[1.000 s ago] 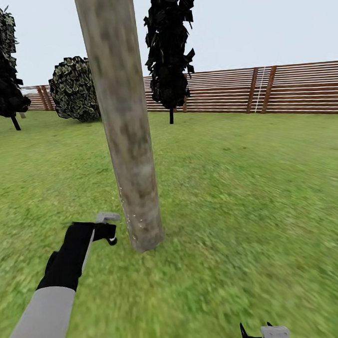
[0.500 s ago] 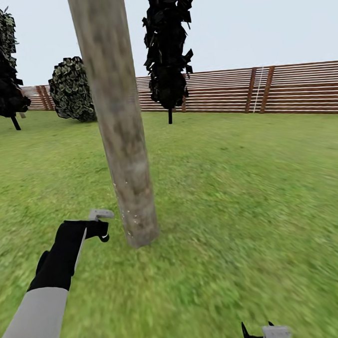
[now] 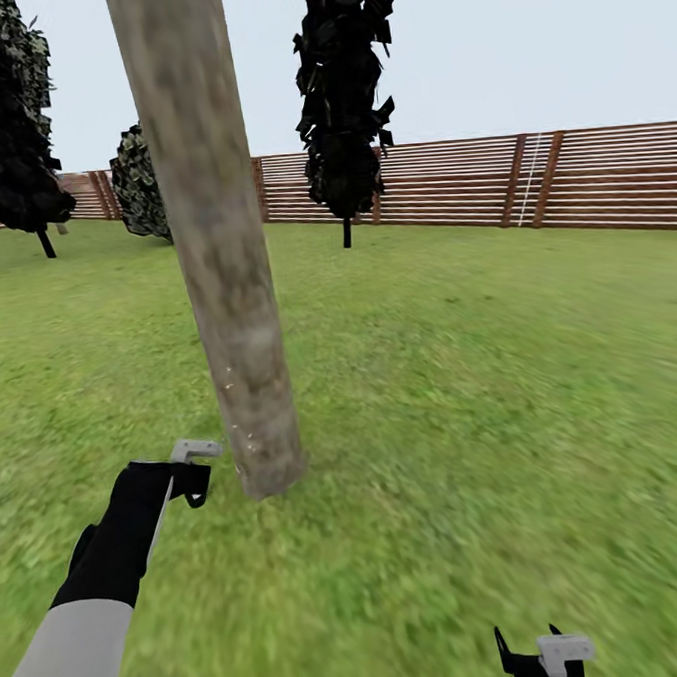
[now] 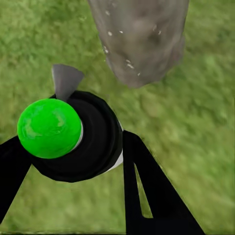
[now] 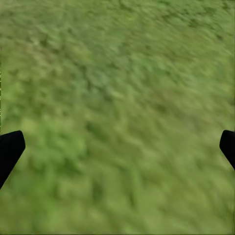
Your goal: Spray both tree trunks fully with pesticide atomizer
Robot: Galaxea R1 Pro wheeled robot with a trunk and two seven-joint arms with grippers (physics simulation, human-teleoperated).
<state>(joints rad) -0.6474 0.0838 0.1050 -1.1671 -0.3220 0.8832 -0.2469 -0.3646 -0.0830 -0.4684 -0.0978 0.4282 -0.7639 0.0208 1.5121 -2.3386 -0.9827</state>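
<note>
Looking across the lawn (image 3: 502,389), I see the thick tree trunk (image 3: 225,285) rising just beside my left hand (image 4: 73,161), which grips the atomizer (image 4: 68,137); white pesticide specks (image 4: 128,62) dot the bark. My right hand (image 5: 117,147) hangs released.

A tree trunk (image 3: 239,315) is seen left of centre on the lawn (image 3: 462,391). The left gripper (image 3: 191,473) is placed just beside its base, on its left. Two conifers (image 3: 344,98) and a bush (image 3: 139,185) are found behind it, before the fence (image 3: 569,179).
</note>
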